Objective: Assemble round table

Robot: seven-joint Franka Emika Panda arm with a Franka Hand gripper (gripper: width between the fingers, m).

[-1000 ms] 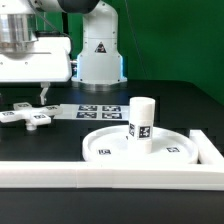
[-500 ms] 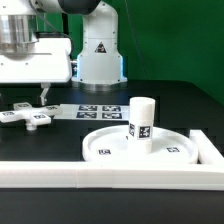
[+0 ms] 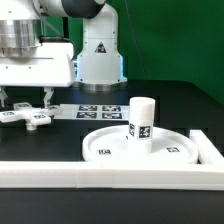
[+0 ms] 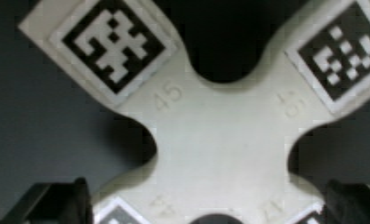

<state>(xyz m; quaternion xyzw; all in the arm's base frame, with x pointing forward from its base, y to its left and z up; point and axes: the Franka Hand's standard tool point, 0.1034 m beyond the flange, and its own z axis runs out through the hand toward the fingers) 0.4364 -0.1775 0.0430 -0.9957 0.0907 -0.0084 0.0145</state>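
Note:
The small cross-shaped piece (image 3: 26, 117) stands raised on a short stem on the black table at the exterior view's left, tags up. My gripper (image 3: 25, 100) hangs just above it, open, with one finger on each side. In the wrist view the cross-shaped piece (image 4: 200, 110) fills the picture, and the dark fingertips (image 4: 57, 205) stand apart at either side of its middle; the gripper (image 4: 208, 208) holds nothing. The large round disc (image 3: 105, 150) lies at the exterior view's front middle. The short thick cylinder post (image 3: 142, 124) stands upright on it.
The marker board (image 3: 100, 110) lies flat behind the disc. Long white border bars run along the front (image 3: 100, 175) and the exterior view's right (image 3: 208, 148). The arm's white base (image 3: 98, 55) stands at the back.
My gripper has come down toward the cross-shaped piece. The disc and the post have not moved.

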